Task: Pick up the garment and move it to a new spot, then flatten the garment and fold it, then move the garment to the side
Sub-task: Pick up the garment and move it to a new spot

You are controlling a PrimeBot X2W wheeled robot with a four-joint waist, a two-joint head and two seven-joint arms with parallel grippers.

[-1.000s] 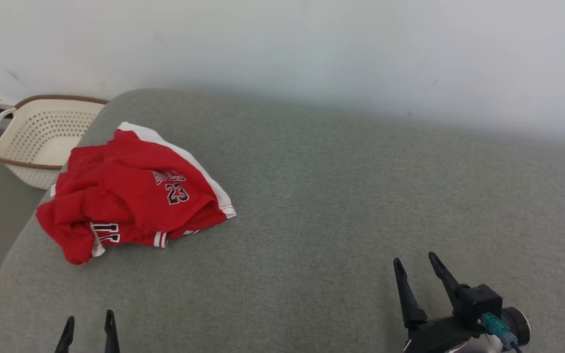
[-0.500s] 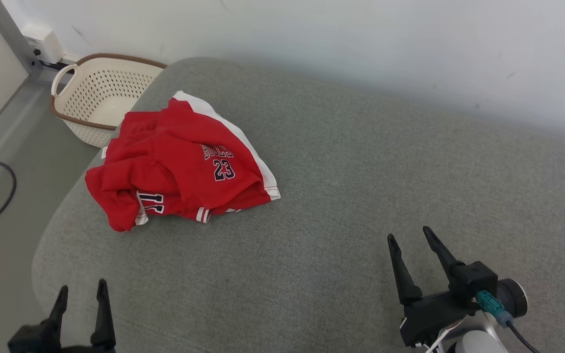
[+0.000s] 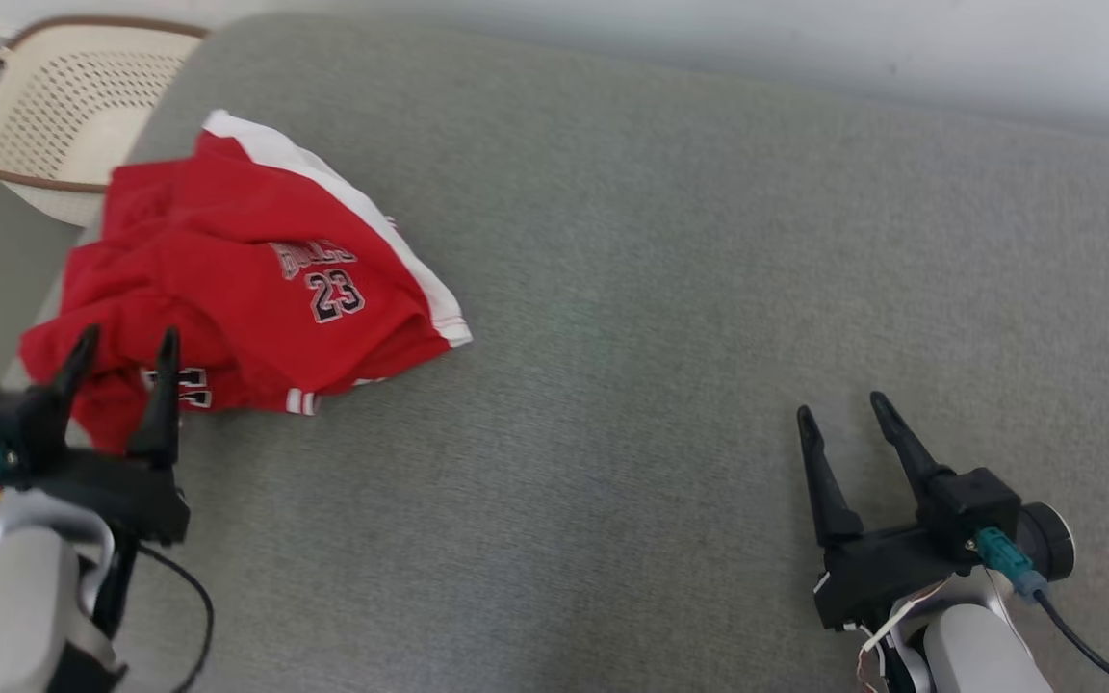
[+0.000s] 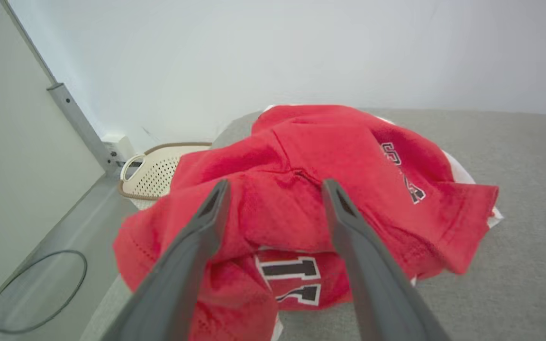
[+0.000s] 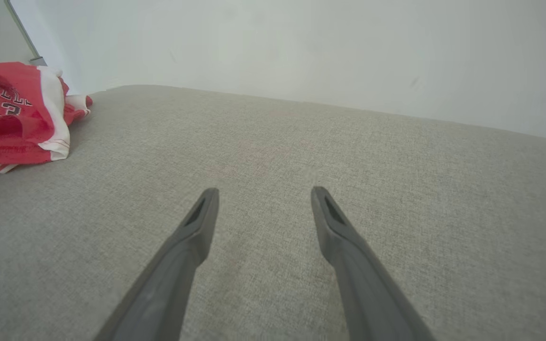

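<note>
Grey cushion (image 3: 660,289) carries crumpled red garment (image 3: 246,279). Left gripper (image 3: 130,333) points at garment's near edge, jaws apart. Right gripper (image 3: 841,404) sits well apart from garment, jaws apart.

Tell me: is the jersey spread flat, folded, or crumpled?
Crumpled. The jersey lies bunched in uneven overlapping layers near the cushion's left end, hems showing beneath.

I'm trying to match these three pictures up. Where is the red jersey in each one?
Head view: red jersey, upper left, crumpled on the grey cushion.
Left wrist view: red jersey, centre, close up.
Right wrist view: red jersey, far left edge.
Shared landmark: the grey cushion beneath it.
</note>
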